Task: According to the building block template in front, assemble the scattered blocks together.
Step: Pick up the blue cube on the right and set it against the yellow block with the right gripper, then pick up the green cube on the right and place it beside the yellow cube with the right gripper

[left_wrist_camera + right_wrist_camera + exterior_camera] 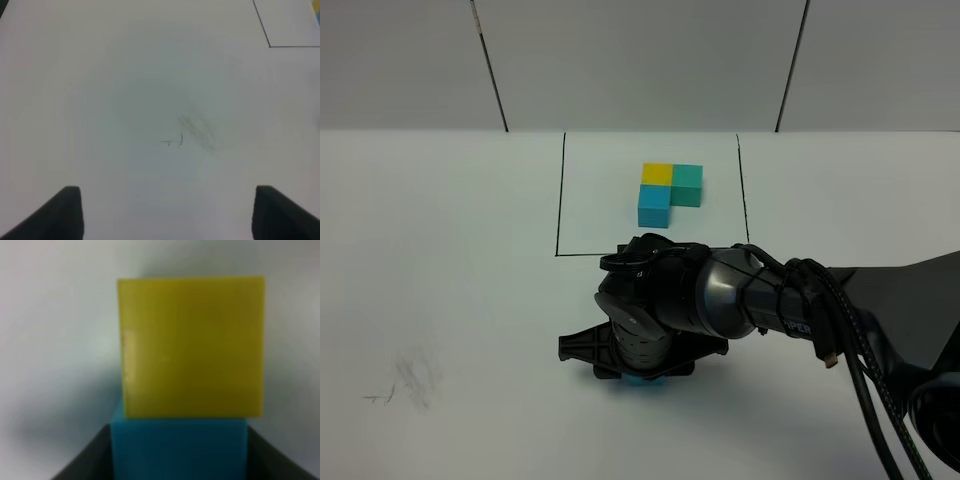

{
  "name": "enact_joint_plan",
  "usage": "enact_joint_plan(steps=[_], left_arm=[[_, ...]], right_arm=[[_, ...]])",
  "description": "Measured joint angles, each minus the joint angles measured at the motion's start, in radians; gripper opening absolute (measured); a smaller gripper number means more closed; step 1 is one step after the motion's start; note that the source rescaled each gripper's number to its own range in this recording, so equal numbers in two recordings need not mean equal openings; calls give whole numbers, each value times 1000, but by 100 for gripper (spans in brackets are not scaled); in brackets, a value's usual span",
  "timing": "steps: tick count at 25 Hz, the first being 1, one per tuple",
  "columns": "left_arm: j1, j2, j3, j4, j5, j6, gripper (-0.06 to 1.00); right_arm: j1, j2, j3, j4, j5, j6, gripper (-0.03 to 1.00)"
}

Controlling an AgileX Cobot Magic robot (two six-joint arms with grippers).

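The building block template (669,192) lies at the table's far middle: yellow, teal-green and sky-blue cubes in an L inside a thin black-line rectangle. My right gripper (640,372) reaches across to the table's middle, pointing down. In the right wrist view its fingers (82,457) press both sides of the loose sky-blue cube (180,450), which touches the loose yellow cube (192,345) just beyond it. In the exterior view only a sliver of the sky-blue cube (640,381) shows under the gripper. The loose teal-green cube is hidden. My left gripper (165,212) is open and empty over bare table.
A grey smudge with pen marks (410,385) is on the table's front left; it also shows in the left wrist view (192,132). The black frame's near-left corner (270,46) shows in the left wrist view. The right arm's cables (865,370) run off at the right.
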Motion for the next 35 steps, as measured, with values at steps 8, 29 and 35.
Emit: enact_joint_plan(steps=[8, 29, 35], left_arm=[[0, 0, 0, 0, 0, 0, 52], [0, 0, 1, 0, 0, 0, 52], [0, 0, 1, 0, 0, 0, 52]], right_arm=[[0, -10, 0, 24, 7, -29, 97], [-60, -508, -65, -584, 465, -417, 85], [-261, -653, -65, -538, 395, -675, 84]])
